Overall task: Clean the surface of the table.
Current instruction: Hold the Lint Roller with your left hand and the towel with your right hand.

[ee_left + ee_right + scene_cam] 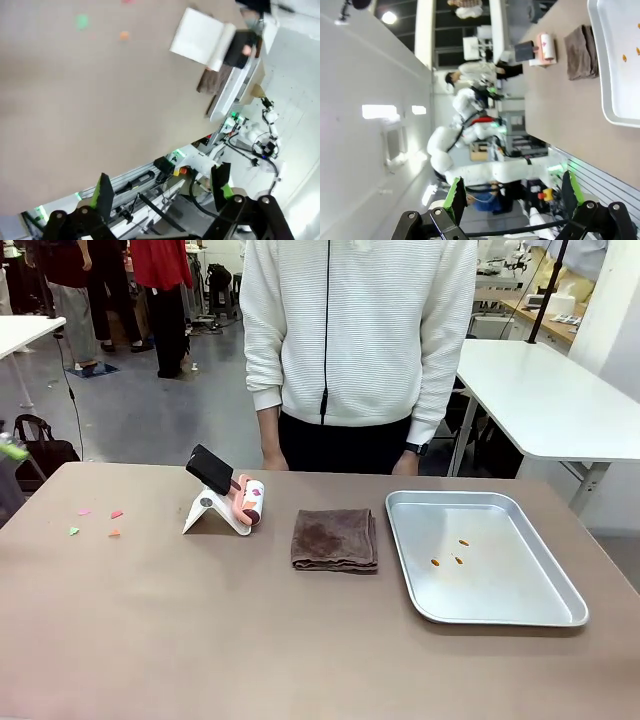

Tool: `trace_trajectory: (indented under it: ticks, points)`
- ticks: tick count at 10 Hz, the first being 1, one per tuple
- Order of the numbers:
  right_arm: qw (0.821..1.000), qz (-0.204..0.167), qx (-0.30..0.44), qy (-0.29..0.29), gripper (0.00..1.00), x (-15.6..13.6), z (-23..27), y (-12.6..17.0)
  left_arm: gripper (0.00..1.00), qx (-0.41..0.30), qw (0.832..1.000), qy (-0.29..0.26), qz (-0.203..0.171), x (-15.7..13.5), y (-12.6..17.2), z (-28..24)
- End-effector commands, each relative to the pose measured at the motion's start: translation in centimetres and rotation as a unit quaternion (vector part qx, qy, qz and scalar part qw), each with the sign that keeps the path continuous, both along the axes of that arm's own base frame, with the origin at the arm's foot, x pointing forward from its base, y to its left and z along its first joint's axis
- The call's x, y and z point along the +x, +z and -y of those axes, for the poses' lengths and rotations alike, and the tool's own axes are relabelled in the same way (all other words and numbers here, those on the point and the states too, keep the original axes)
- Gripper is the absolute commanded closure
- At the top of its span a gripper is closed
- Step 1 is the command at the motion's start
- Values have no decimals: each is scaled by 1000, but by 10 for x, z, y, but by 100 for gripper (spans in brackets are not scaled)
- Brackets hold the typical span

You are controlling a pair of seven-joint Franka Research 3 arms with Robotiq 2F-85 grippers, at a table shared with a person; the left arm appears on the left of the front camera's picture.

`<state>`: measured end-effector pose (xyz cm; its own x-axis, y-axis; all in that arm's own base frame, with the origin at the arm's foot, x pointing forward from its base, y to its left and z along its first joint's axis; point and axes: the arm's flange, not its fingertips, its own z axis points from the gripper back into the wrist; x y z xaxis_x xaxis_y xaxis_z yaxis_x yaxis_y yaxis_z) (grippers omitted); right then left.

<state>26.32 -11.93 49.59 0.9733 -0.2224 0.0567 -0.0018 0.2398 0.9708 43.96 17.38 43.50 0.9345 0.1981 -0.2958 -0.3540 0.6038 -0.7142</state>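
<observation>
Tabletop (200, 640) awaiting cleaning: coloured scraps (98, 521) are seen scattered near its left edge. A roller (247, 502) is propped on a white stand (205, 512) toward the far edge. A brown cloth (335, 538) is laid at the middle, and a tray (500, 612) holding orange bits (455, 558) is set by the right edge. A person (360, 330) is stood at the far edge, hands lowered just behind it.

Several slips can be foreseen. The scraps look light, so they could be flicked off the left edge by a hasty sweep rather than gathered. The stand could be tipped, and the roller dropped, if the handle is caught off-centre. The cloth could be bunched up if pinched by a single fold. The tray could be nudged and its bits spilled back onto the tabletop by a reach across it. Any move toward the far edge would be made close to the person's hands.

Both arms are held out to the sides, clear of the tabletop. The left jaws are spread wide, with green-padded fingers (104, 192) hung over the rig frame and the view angled across the tabletop toward the roller. The right jaws are likewise spread, fingers (455, 195) rolled sideways, with nothing pinched or touched.
</observation>
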Motion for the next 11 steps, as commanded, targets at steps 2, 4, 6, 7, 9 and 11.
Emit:
trace_trajectory:
  ticks: [2, 4, 6, 7, 9, 11]
  points:
    - [990, 11, -111, 83, 0, 51, -115, 28, 0, 1, 994, -95, 50, 38, 71, 103]
    - [981, 21, -160, 111, 0, 86, -187, 22, 0, 31, 991, -130, 5, 43, 103, 174]
    - [969, 23, -219, 116, 0, 110, -257, 11, 0, 62, 986, -153, 3, 33, 140, 225]
    - [963, 9, -236, 133, 0, 123, -291, -3, 0, 93, 979, -170, 58, 24, 148, 249]
    - [954, -25, -275, 116, 0, 150, -329, -39, 0, 118, 962, -178, 171, -2, 150, 298]
    - [954, -57, -278, 100, 0, 167, -345, -73, 0, 124, 931, -174, 296, -17, 122, 315]
